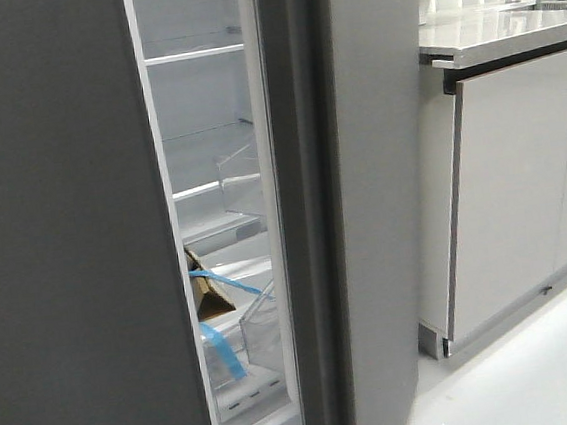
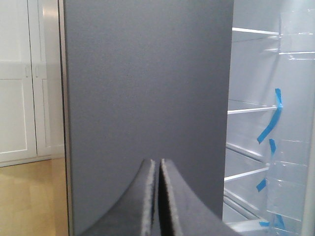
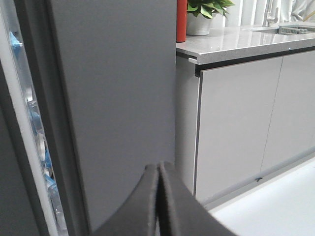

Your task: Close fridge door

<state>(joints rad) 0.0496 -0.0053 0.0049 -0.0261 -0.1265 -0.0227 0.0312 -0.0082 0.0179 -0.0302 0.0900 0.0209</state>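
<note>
While the fridge door (image 1: pixel 65 234) stands ajar, a tall gap shows between its inner edge and the dark right-hand fridge door, also ajar, with white shelves (image 1: pixel 193 55) and blue tape strips (image 1: pixel 220 279) visible inside; the door is not yet shut. Seen from the left wrist, the left gripper (image 2: pixel 158 196) has its fingers pressed together with nothing between them, and the door's matte grey face (image 2: pixel 147 98) lies straight ahead of it, filling most of that view; whether the fingertips touch the panel cannot be told. The door's long axis runs vertically, upright ahead of the gripper, and its free edge with the open interior lies off toward the robot's right. The right gripper (image 3: pixel 158 201) is likewise closed and empty; ahead of it stands the right-hand fridge door, with pale cabinet doors (image 3: pixel 236 118) and the countertop (image 3: pixel 236 42) beyond, so it faces that door, not the left one. By this judgement the left arm is the nearer one for the push; the coming move turns on driving the door's face forward until the gap closes.
</note>
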